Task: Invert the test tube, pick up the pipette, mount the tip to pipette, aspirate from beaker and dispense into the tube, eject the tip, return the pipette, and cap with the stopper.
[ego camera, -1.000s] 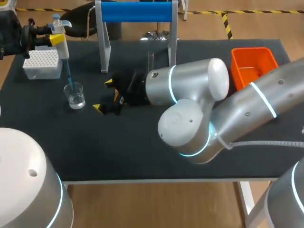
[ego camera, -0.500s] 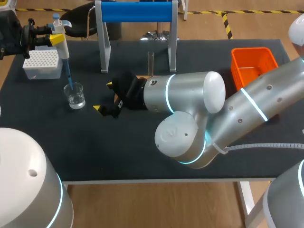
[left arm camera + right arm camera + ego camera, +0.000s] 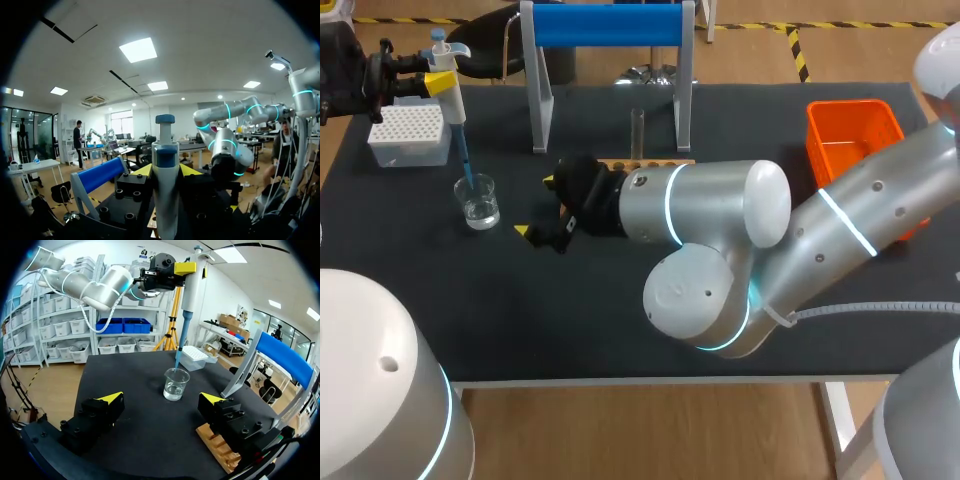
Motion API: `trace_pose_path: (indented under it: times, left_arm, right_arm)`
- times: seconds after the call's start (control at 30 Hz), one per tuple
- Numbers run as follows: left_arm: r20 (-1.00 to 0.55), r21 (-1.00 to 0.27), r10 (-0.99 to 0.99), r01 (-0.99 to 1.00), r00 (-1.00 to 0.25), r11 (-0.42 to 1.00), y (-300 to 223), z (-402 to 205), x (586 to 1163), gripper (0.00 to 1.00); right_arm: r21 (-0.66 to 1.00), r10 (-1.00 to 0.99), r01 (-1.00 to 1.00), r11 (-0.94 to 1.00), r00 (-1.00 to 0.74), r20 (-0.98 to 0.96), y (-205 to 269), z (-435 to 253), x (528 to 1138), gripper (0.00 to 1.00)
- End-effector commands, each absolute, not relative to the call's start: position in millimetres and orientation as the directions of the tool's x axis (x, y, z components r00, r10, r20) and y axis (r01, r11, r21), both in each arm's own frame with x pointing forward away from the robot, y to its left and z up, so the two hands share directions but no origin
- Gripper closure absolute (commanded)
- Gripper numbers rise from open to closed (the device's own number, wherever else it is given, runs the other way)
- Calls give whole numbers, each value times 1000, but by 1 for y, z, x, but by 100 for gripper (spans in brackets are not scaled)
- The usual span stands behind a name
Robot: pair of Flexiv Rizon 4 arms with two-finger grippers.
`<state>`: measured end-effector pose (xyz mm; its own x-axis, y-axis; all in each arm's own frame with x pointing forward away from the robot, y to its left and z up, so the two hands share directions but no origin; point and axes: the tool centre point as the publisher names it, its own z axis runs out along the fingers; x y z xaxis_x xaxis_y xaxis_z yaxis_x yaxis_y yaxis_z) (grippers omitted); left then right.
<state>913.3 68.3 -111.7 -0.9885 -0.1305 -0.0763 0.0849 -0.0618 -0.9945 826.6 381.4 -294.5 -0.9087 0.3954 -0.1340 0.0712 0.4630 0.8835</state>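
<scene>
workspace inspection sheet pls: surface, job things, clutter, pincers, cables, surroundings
surface: black mat, partly hidden by right arm.
job's things: pipette with its tip down in beaker of clear liquid; tip box beside it; test tube upright in wooden rack; blue-barred stand behind.
clutter: orange bin at far right; otherwise nothing seen.
pincers: left pincer shut on pipette; right pincer open, empty, low over the mat beside the beaker.
cables: grey cable along right arm.
surroundings: nothing seen reaching in.

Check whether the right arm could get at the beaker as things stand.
Probably yes: the open right pincer faces the beaker with nothing between them. But the pipette has its tip in it, so closing in risks a knock.
</scene>
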Motion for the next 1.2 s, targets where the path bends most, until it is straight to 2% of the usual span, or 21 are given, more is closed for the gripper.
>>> trace_pose_path:
  times: [0.03,0.67,1.2]
  left_arm:
    - [-77,-994,-128,86,-989,-63,69,-112,914,100]
    - [-77,-994,-128,86,-989,-63,69,-112,914,100]
    - [-97,-994,-117,103,-988,-45,68,-136,932,100]
  right_arm:
    - [883,398,72,463,-907,-135,382,-295,826,0]
    - [883,398,72,463,-907,-135,382,-295,826,0]
    - [883,398,72,463,-907,-135,382,-295,826,0]
